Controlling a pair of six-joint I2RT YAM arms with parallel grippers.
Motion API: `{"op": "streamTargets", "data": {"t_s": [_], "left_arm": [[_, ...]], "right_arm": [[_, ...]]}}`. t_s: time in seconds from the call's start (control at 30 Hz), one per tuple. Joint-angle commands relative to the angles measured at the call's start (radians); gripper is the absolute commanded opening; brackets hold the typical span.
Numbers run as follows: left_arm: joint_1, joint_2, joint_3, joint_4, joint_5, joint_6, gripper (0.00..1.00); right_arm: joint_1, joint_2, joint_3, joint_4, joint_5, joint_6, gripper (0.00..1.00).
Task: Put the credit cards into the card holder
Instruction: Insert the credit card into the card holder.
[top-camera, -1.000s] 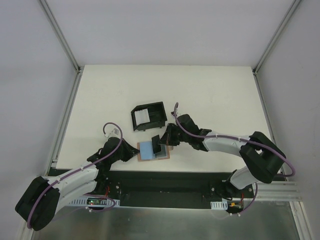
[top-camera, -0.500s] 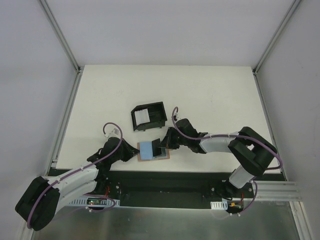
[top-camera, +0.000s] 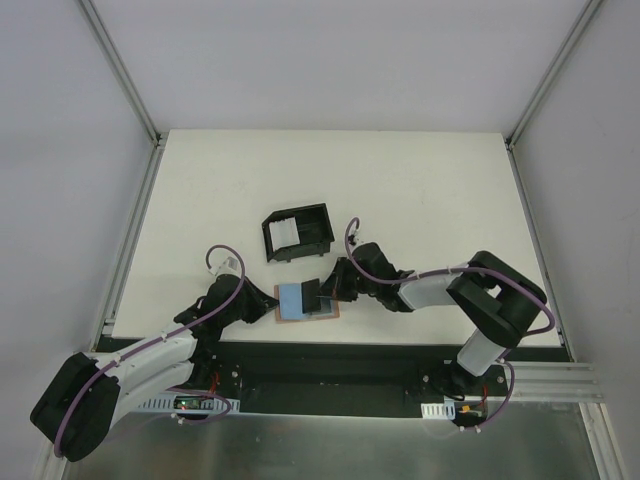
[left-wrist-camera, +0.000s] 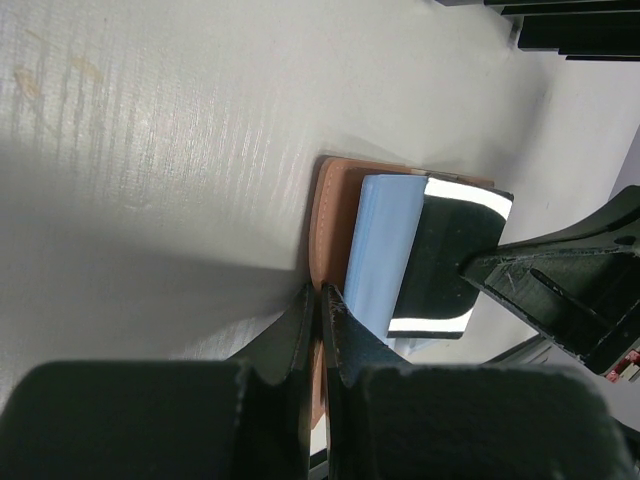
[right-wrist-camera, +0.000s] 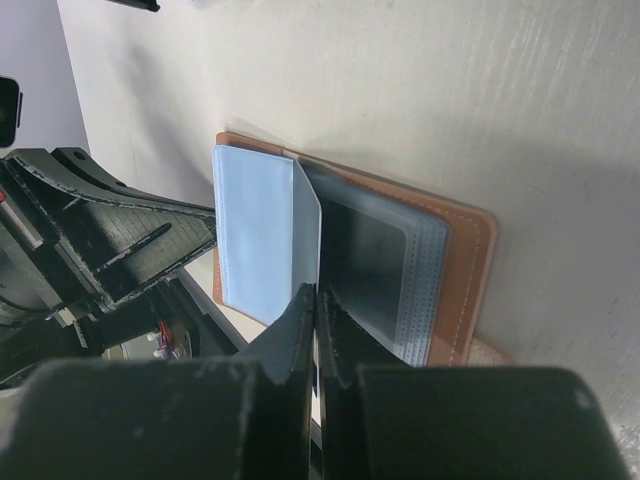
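The tan card holder (top-camera: 300, 318) lies open near the table's front edge. A light blue page (top-camera: 291, 297) rests on its left half, and clear pockets (right-wrist-camera: 390, 270) fill the right half. My left gripper (top-camera: 272, 303) is shut on the holder's left leather edge (left-wrist-camera: 335, 190). My right gripper (top-camera: 322, 292) is shut on a thin page of the holder that stands tilted on edge over the fold. In the left wrist view that page's face looks dark and glossy. In the right wrist view only the page's pale face (right-wrist-camera: 306, 230) shows, running obliquely into the shut jaws.
A black open-sided box (top-camera: 297, 232) stands just behind the holder with white cards (top-camera: 283, 236) inside. The table's front edge and the black base rail (top-camera: 330, 360) run right below the holder. Metal frame posts rise at the back corners.
The right arm's elbow has drawn in to the left and its gripper has come down over the holder with the page. The left arm has stayed still.
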Motion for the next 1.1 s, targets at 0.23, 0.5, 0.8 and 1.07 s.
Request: {"op": "streamTargets", "data": {"t_s": [0.23,0.5,0.8,1.07], "left_arm": [[0.009,0.001,-0.029,-0.051,0.002,-0.007,0.0],[0.009,-0.002,-0.029,-0.051,0.001,-0.004,0.0],[0.009,-0.008,-0.035,-0.049,0.002,-0.012,0.0],[0.009,-0.022,-0.043,-0.051,0.002,-0.022,0.0]], "right_arm": [[0.037,0.002,-0.032,0.022,-0.003,0.023,0.0],[0.043,-0.004,-0.039,0.022,0.008,0.052,0.0],[0.051,0.062,0.024,0.048,0.011,0.084,0.0],[0.08,0.117,0.07,0.097,0.005,0.123,0.02]]}}
